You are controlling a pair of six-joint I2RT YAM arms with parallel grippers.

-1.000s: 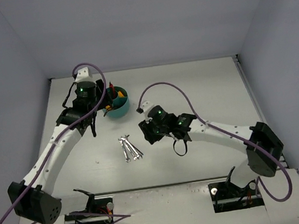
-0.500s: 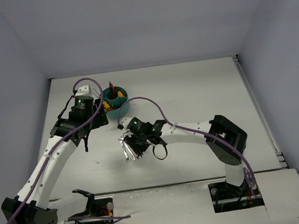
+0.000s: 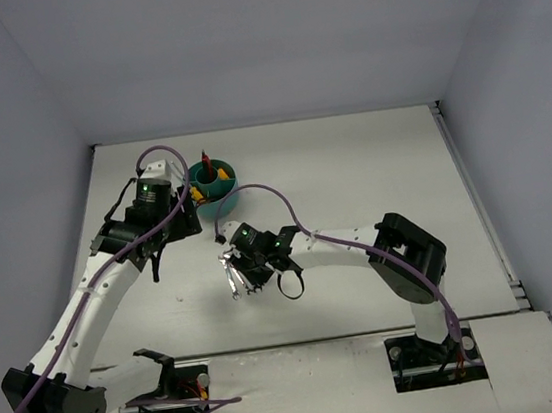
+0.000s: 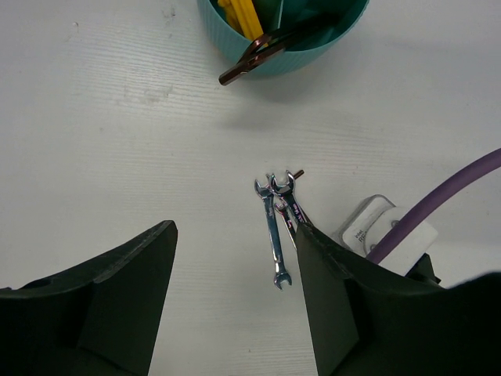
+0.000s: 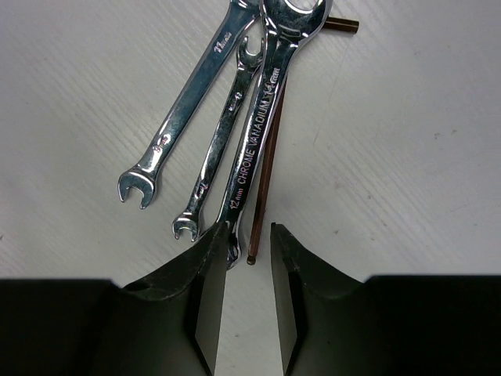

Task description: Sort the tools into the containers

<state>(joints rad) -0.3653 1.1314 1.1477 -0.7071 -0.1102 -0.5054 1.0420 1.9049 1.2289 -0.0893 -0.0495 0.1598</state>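
Three silver wrenches (image 5: 254, 117) lie fanned on the table with a thin dark hex key (image 5: 266, 157) beside them. They also show in the top view (image 3: 235, 276) and the left wrist view (image 4: 273, 227). My right gripper (image 5: 246, 235) is open with a narrow gap, low over the near ends of the largest wrench and the hex key; it holds nothing. The teal bowl (image 3: 215, 184) stands at the back left. It holds yellow-handled tools (image 4: 239, 16) and a dark tool (image 4: 250, 59) poking over the rim. My left gripper (image 4: 235, 227) is open and empty, between bowl and wrenches.
The right arm's white wrist camera (image 4: 383, 231) and purple cable (image 4: 446, 196) sit just right of the wrenches in the left wrist view. The two wrists are close together in the top view. Grey walls enclose the table on three sides.
My right arm has swung left and come down over the wrenches. My left arm has drawn back a little from the bowl, towards the near left.
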